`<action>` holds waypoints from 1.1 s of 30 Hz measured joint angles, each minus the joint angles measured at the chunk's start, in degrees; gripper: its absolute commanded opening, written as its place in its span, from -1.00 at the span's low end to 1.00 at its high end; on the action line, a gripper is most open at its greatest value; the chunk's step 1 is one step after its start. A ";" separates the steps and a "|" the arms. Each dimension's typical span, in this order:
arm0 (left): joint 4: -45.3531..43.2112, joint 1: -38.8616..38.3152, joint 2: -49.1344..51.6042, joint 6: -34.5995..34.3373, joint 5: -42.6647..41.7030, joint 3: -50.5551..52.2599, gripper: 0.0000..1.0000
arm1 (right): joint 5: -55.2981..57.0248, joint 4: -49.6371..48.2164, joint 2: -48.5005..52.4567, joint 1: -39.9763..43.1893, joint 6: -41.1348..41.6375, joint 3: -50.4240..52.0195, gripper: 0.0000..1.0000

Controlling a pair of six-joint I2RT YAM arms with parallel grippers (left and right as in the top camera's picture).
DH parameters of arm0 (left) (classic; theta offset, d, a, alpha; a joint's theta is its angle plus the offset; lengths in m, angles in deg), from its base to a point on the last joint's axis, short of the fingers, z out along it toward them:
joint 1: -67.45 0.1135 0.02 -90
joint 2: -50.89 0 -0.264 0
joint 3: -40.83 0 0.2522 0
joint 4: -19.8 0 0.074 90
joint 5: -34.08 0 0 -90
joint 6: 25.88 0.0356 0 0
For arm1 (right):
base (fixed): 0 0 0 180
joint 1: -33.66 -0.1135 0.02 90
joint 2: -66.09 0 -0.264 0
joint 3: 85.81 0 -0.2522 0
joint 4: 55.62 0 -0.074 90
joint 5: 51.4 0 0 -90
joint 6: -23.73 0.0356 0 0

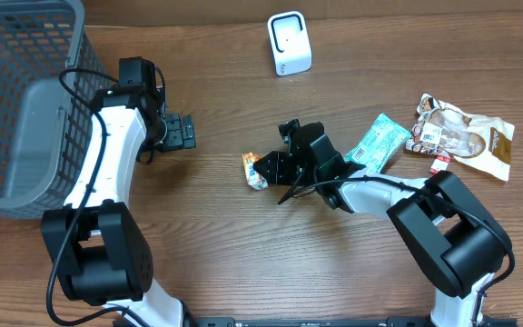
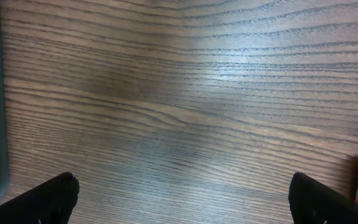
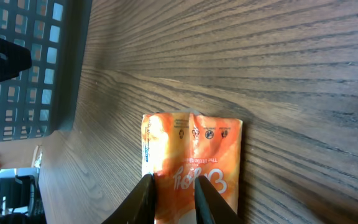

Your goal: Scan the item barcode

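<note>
right gripper [image 3: 174,186] narrow, nipping the near end of the orange snack packet [image 3: 191,140] | packet flat on the table [image 1: 243,263], mid-front, probably so I can lift it to the white scanner [image 1: 289,43] | left gripper [image 1: 178,132] wide, idle beside the basket [image 1: 25,100]

The tabletop [image 1: 243,263] is brown wood, with fine dark grain lines running across it. The basket [image 1: 16,36] is grey, and its walls have a grid of small square holes. The scanner [image 1: 289,43] is white with a dark-edged window. The orange packet [image 3: 191,155] carries white letters and small blue print at one edge. The second packet [image 1: 378,143] is light teal with white print. The third packet [image 1: 466,134] is brown and white. The left arm [image 1: 107,154] and the right arm [image 1: 379,191] are white with black joints. The left hand [image 1: 187,133] and the right hand [image 1: 271,169] are black.
</note>
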 measured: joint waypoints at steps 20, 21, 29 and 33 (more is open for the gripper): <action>0.02 0.00 0.00 0.00 0.00 0.00 1.00 | 0.48 3.50 -1.20 1.90 -2.32 0.02 0.02; 0.02 0.00 0.00 0.00 0.00 0.00 1.00 | 0.90 4.70 -2.05 1.90 -2.89 0.02 0.03; 0.00 0.00 0.00 0.00 0.00 0.00 0.99 | 5.64 17.68 -8.57 1.84 -7.93 -3.78 0.08; 0.00 0.00 0.00 0.00 0.00 0.00 1.00 | 7.67 29.00 -8.61 1.51 -10.54 -9.88 0.18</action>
